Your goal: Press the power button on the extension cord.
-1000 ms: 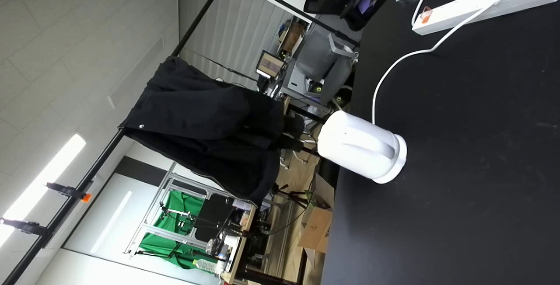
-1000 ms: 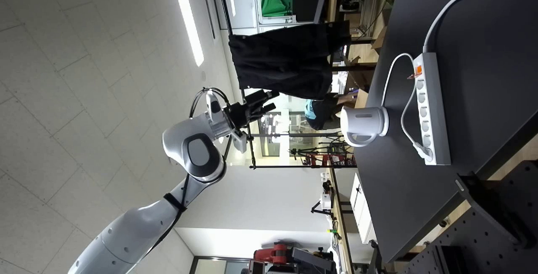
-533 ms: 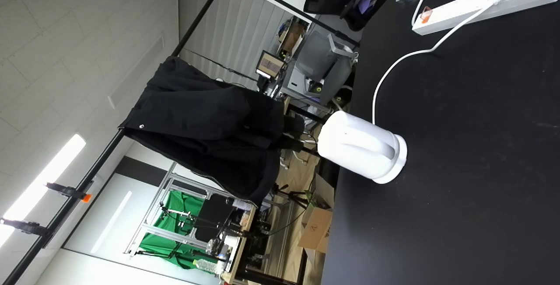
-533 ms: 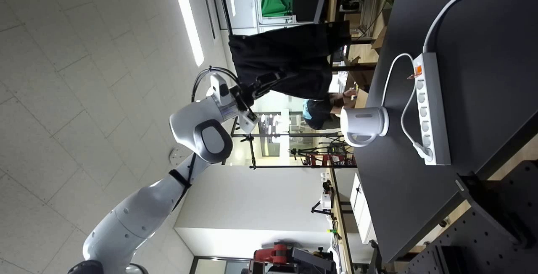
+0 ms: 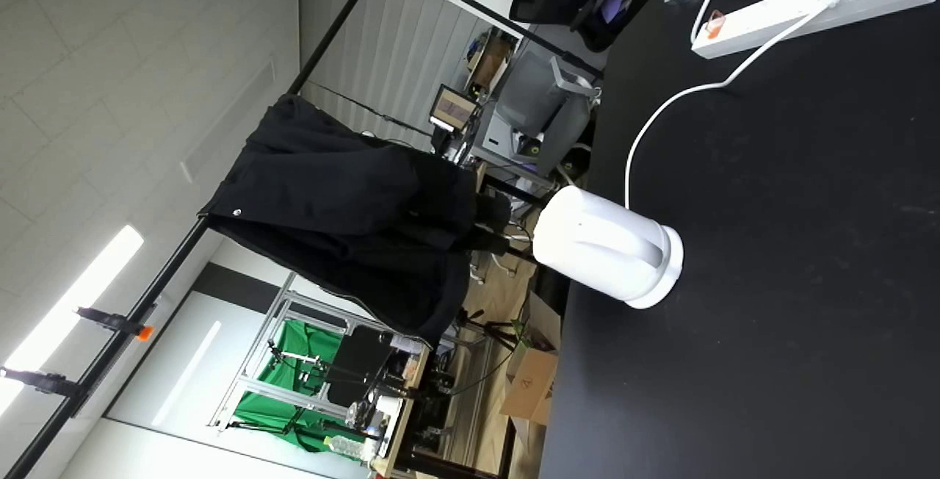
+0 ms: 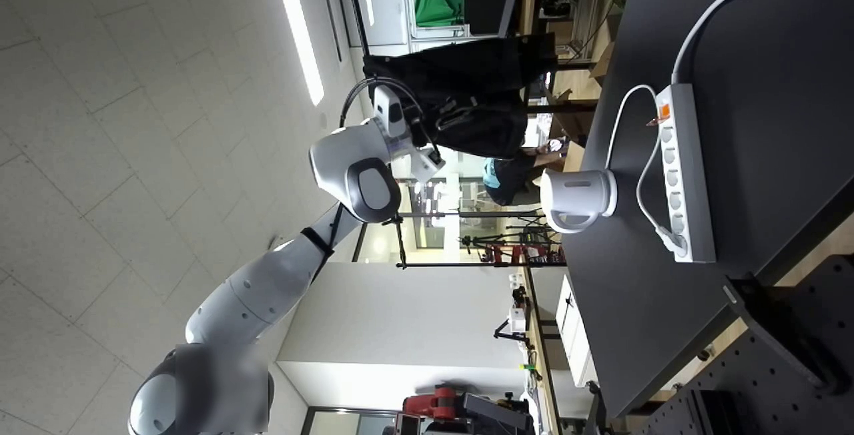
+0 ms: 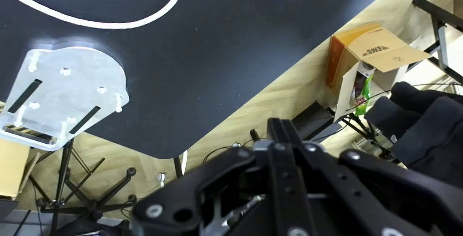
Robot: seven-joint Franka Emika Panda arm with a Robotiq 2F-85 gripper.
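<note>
The extension cord is a long white bar, lying on the black table in both exterior views (image 5: 815, 5) (image 6: 692, 175). Its orange power button (image 6: 664, 111) sits at the end where the thick cable leaves; the same button (image 5: 714, 26) shows in an exterior view. In the wrist view only that white cable (image 7: 108, 25) and its plug-like end at the top edge appear; the bar itself is out of frame. My gripper (image 7: 284, 122) is shut, its fingertips together with nothing between them. In an exterior view the gripper (image 6: 460, 111) hangs high, apart from the cord, dark against a black jacket.
A white kettle (image 6: 577, 196) stands near the table edge, its thin cable plugged into the bar's far end. A pale plate with slots (image 7: 72, 80) lies at the table corner. A jacket (image 6: 460, 81) hangs on a rail behind the arm. An open carton (image 7: 376, 47) sits on the floor.
In an exterior view the arm has swung up and rightward in the picture, the gripper passing in front of the jacket. Its fingers have gone from apart to shut. Cord and kettle have not moved.
</note>
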